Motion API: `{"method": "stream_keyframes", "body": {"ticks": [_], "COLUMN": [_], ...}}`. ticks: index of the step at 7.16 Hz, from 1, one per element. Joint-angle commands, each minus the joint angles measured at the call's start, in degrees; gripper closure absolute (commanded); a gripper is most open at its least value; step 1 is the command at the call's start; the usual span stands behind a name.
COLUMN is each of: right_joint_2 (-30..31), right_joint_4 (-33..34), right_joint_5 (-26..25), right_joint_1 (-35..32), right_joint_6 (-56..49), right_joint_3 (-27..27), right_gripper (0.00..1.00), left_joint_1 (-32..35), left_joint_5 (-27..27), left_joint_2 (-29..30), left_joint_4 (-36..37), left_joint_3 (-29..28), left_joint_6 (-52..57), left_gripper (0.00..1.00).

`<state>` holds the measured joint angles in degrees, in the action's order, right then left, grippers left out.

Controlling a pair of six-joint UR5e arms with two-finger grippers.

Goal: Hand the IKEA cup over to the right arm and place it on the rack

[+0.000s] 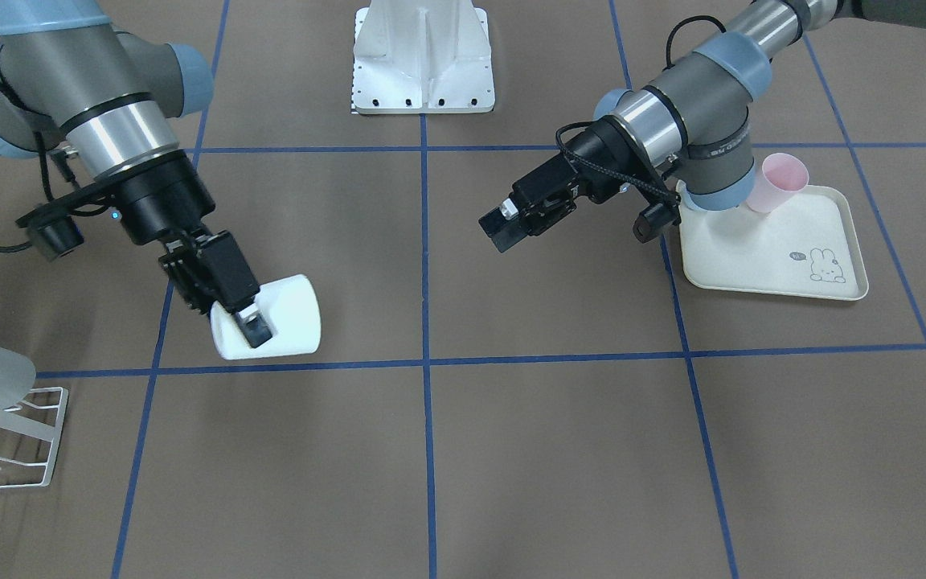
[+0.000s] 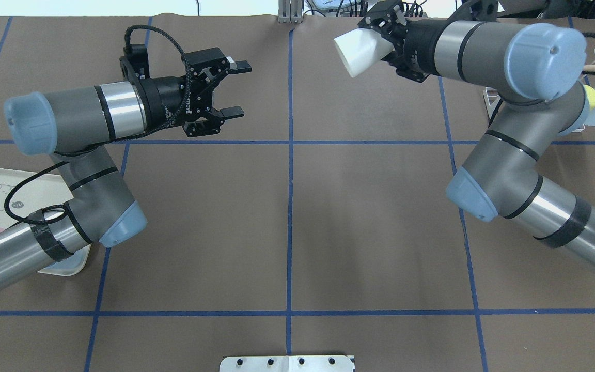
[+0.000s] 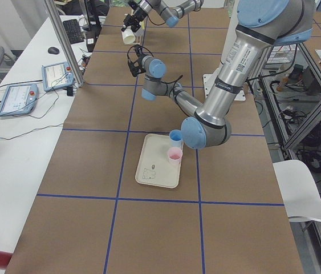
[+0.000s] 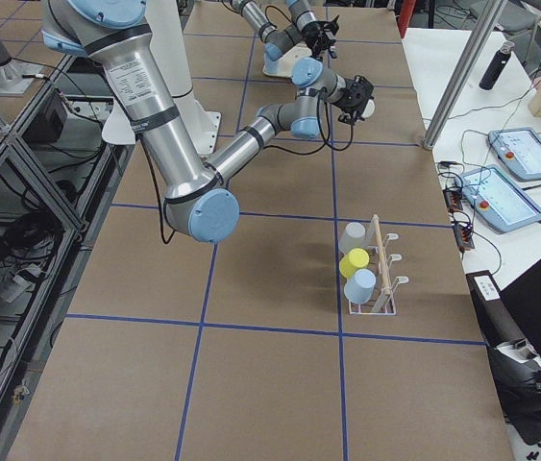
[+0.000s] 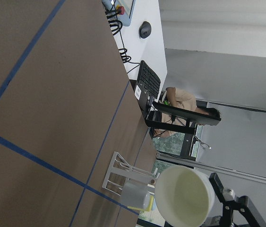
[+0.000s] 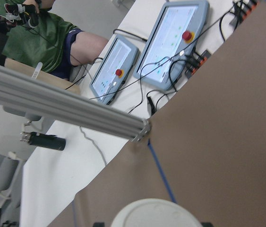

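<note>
The left arm (image 2: 73,118) reaches forward with its wrist held level, the left gripper (image 2: 238,89) pointing toward the table's middle, its two fingers spread wide apart. Across from it, the right arm (image 2: 483,41) folds sharply at the elbow and stretches inward. The right gripper (image 1: 247,315) tilts down, its fingers clamped around the base of a white cup (image 1: 292,310) that lies on its side, mouth turned toward the left gripper. The two grippers face each other, well apart.

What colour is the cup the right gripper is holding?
The cup is white, clearest in the exterior front-facing view.
</note>
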<state>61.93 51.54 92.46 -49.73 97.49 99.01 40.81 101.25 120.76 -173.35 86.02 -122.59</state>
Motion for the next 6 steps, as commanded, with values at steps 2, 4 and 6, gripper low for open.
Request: {"method": "stream_keyframes", "body": {"ticks": [2, 4, 6], "right_joint_2": [3.4, 5.1, 10.4], "right_joint_4": [6.3, 5.8, 5.0], "right_joint_5": [-8.9, -16.9, -20.3], "right_joint_1": [-7.1, -8.9, -8.7], "right_joint_6": [-26.4, -30.1, -31.8], "right_joint_3": [-3.5, -7.5, -7.9], "right_gripper": [0.96, 0.96, 0.94], "left_joint_1": [1.1, 1.1, 1.1], "left_joint_5": [0.1, 0.3, 0.3], "left_joint_2": [0.0, -0.1, -0.1], "left_joint_4": [3.4, 3.7, 5.0], "left_joint_3": [-0.9, -1.6, -1.5], "left_joint_6": [0.6, 4.2, 4.2], "left_gripper": [0.00, 0.00, 0.00]}}
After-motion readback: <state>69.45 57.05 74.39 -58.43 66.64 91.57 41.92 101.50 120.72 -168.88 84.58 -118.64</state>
